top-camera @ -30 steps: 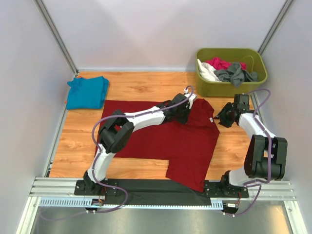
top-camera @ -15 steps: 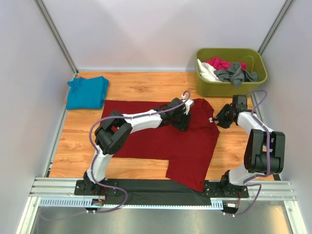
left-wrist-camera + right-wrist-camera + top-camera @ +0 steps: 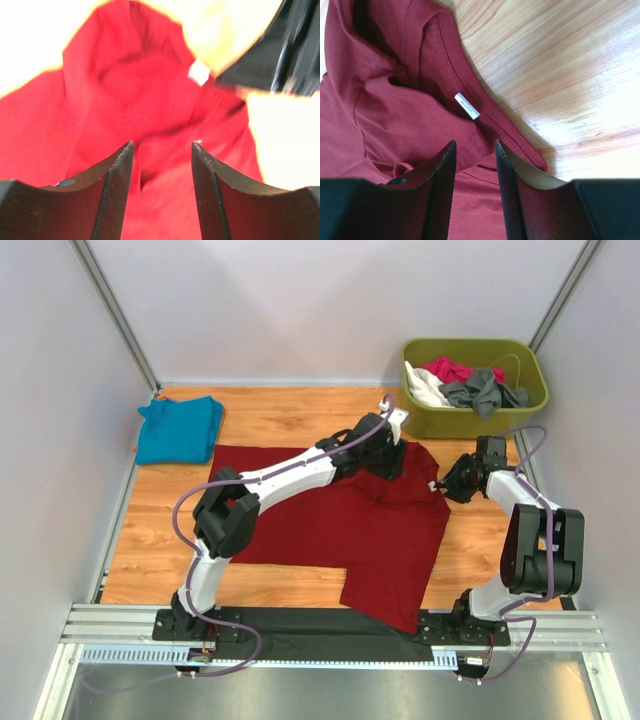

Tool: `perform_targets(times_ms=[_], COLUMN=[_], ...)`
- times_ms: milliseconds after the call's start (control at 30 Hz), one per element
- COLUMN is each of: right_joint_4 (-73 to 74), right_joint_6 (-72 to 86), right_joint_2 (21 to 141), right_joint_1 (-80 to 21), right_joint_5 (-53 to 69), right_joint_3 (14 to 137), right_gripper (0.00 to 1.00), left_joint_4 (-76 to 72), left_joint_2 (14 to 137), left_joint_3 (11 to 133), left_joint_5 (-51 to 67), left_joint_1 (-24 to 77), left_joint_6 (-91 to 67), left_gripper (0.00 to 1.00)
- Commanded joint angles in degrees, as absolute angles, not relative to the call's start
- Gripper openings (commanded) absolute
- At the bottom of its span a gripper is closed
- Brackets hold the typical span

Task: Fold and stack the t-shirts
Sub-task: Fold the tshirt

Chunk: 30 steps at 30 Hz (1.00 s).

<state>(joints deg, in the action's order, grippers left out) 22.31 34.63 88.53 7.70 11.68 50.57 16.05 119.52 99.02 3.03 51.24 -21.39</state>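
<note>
The dark red t-shirt [image 3: 330, 530] lies spread across the wooden table, its collar at the right with a small white label [image 3: 467, 106]. My left gripper [image 3: 393, 462] hovers over the shirt's upper right part. In the left wrist view its jaws [image 3: 162, 144] stand open above rumpled red cloth [image 3: 125, 100], with nothing pinched. My right gripper [image 3: 447, 483] sits at the collar edge. In the right wrist view it is open [image 3: 475, 142], with the collar fold [image 3: 395, 110] just beyond its tips. The teal-blue t-shirt [image 3: 180, 428] lies folded at the back left.
A green bin [image 3: 450, 420] at the back right holds pink, white and grey garments. Bare wood [image 3: 560, 65] shows right of the collar. One of the shirt's sleeves hangs over the near table edge by the arm bases [image 3: 330, 625].
My left gripper has opened and shifted up and toward the back right over the shirt. The right gripper has crept slightly left toward the collar.
</note>
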Motion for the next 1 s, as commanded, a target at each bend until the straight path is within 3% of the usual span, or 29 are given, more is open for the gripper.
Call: perform_targets(times_ms=[0,133,267,367,833,900,967], right_joint_4=[19.8,19.6,19.6,20.0,18.3,17.9,17.5], right_joint_6=[34.3,34.3,34.2,33.7,34.5,34.5,33.9], right_joint_2=[87.6,87.2,86.0,85.3,83.9,84.2,84.6], right_joint_1=[7.8,7.8,7.8,7.8,7.8,7.8,7.7], right_joint_5=[12.0,12.0,12.4,12.6,12.6,12.7,13.4], right_joint_3=[50.2,49.9,49.8,49.9,47.3,47.4,47.8], right_gripper=[0.39,0.38,0.38,0.38,0.37,0.37,0.37], left_joint_4=[19.2,18.2,14.1,13.0,6.8,7.5,7.9], left_joint_2=[125.2,128.8,128.6,127.6,120.5,119.8,118.0], left_joint_3=[105.7,105.6,101.0,97.8,86.4,85.2,83.9], left_joint_5=[0.1,1.8,3.7,4.4,13.2,13.5,12.6], left_joint_1=[51.4,51.5,51.4,51.5,53.5,54.1,54.3], left_joint_6=[-24.4,-26.3,-27.4,-27.9,-27.9,-27.2,-26.2], left_gripper=[0.56,0.46,0.29,0.26,0.23,0.26,0.35])
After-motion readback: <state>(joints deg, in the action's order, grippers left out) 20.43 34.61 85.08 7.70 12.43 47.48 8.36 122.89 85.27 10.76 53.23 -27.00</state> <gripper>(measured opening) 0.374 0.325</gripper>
